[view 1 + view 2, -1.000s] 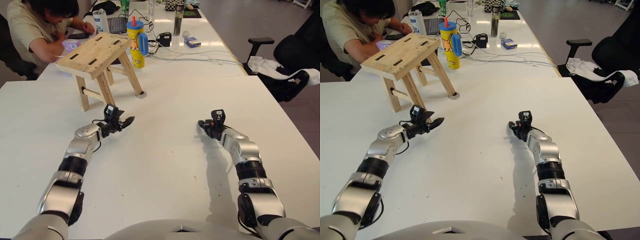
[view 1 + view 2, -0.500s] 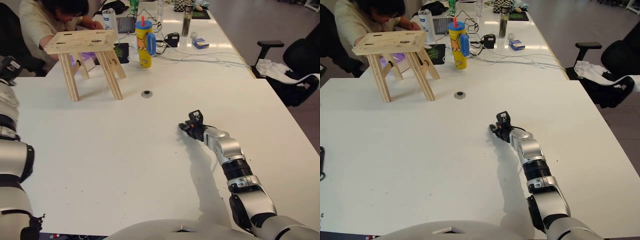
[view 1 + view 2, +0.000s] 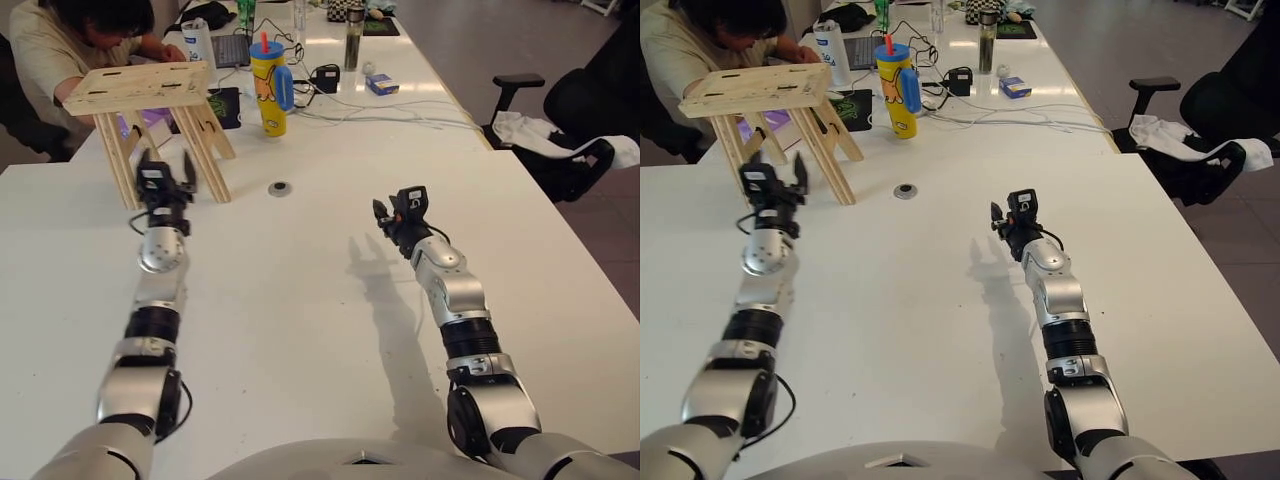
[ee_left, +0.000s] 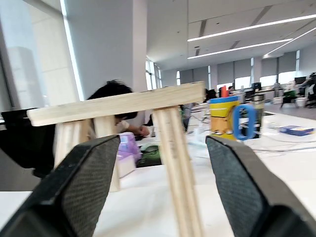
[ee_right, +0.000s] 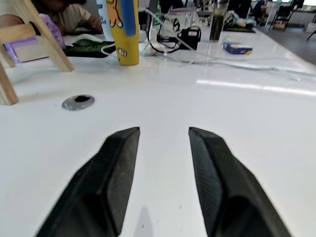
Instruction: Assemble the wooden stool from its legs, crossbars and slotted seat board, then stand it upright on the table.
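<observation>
Wooden stool (image 3: 135,85) stands upright at the far left of the table (image 3: 300,330), on all four legs. It is pale, unfinished plywood with a flat rectangular seat board cut by small slots. The splayed, square-edged legs are joined by thin crossbars.

The left pincer (image 3: 167,168) is stretched forward just in front of the stool's near legs. Its two dark, ribbed pads (image 4: 89,182) are spread wide and grip nothing. In the left wrist view a front leg shows between them, farther off, and I cannot tell whether either pad touches the wood. The right pincer (image 3: 388,212) hangs above the middle of the table, well apart from the stool, its black fingers parted with nothing between them.

The table is smooth, matt white, with a small round metal grommet (image 3: 279,188) set in it near the stool. Behind stands a yellow cup (image 3: 268,90) with a blue handle, and white cables (image 3: 400,115) trail across the next table. A black office chair (image 3: 580,120) sits to the right in an open office.

One second ago the stool was tilted with its seat sloping; now it is level. Half a second ago the left arm was off at the left edge; now it reaches toward the legs.
</observation>
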Robot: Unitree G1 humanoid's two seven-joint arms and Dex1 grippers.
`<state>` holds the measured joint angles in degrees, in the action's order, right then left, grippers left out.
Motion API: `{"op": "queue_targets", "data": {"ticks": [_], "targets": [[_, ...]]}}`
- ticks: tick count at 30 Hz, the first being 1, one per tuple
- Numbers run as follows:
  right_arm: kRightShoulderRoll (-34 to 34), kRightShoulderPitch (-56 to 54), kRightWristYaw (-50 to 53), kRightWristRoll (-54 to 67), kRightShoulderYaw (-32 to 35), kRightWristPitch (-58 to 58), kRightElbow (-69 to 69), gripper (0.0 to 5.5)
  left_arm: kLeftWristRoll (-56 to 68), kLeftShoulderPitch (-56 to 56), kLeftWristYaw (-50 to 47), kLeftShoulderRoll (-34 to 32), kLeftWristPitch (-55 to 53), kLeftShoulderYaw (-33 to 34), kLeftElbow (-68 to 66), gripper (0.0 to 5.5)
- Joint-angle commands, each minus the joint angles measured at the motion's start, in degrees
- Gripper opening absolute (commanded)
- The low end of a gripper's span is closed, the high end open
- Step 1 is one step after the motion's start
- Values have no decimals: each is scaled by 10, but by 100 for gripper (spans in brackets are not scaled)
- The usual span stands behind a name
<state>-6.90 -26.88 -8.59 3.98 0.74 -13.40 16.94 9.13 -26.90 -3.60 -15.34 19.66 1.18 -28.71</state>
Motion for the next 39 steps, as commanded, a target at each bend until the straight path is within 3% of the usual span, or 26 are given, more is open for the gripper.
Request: {"op": "queue_targets", "data": {"ticks": [1, 12, 23, 39], "targets": [[12, -48, 25, -25, -11, 22, 20, 182, 22, 5, 16, 52, -85, -15, 108, 323], [59, -89, 24, -3, 3, 112, 84, 182, -16, -41, 13, 90, -163, -6, 120, 323], [67, -137, 27, 1, 10, 155, 152, 182, -34, -88, 13, 120, -115, 11, 11, 323], [61, -159, 33, -14, 10, 200, 205, 182, -53, -91, 34, 139, -96, 5, -9, 323]]}}
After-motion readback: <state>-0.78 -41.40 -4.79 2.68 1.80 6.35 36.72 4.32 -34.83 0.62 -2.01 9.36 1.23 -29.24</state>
